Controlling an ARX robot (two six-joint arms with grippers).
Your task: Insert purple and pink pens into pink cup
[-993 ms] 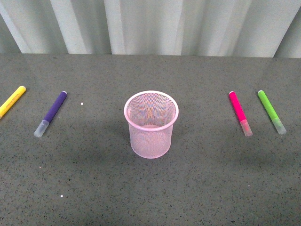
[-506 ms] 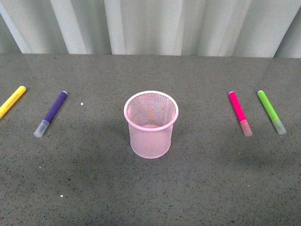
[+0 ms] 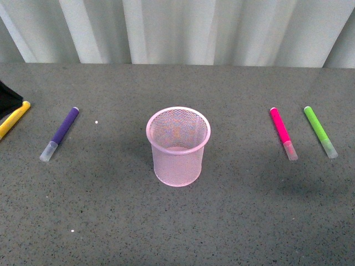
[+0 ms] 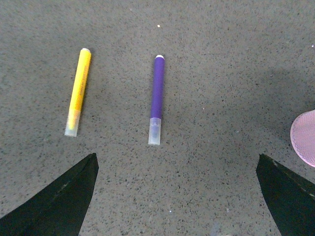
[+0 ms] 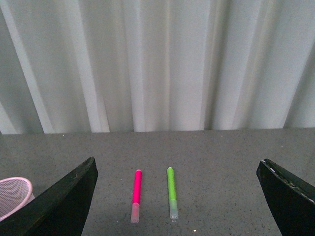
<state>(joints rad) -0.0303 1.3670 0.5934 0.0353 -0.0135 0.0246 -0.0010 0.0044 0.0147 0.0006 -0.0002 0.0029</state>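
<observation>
Left hand [image 4: 175, 156] newly in view, fingers spread, purple pen [image 4: 157, 98] just ahead

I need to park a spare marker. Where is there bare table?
Free: between purple pen and pink cup; between cup and pink pen; the near strip before the cup. Crowded: the sides, where yellow marker and green marker lie beside those pens.

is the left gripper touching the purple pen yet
Apart. The left wrist view shows the purple pen lying flat ahead of the open left gripper, with bare table between its cap and both fingers.
</observation>
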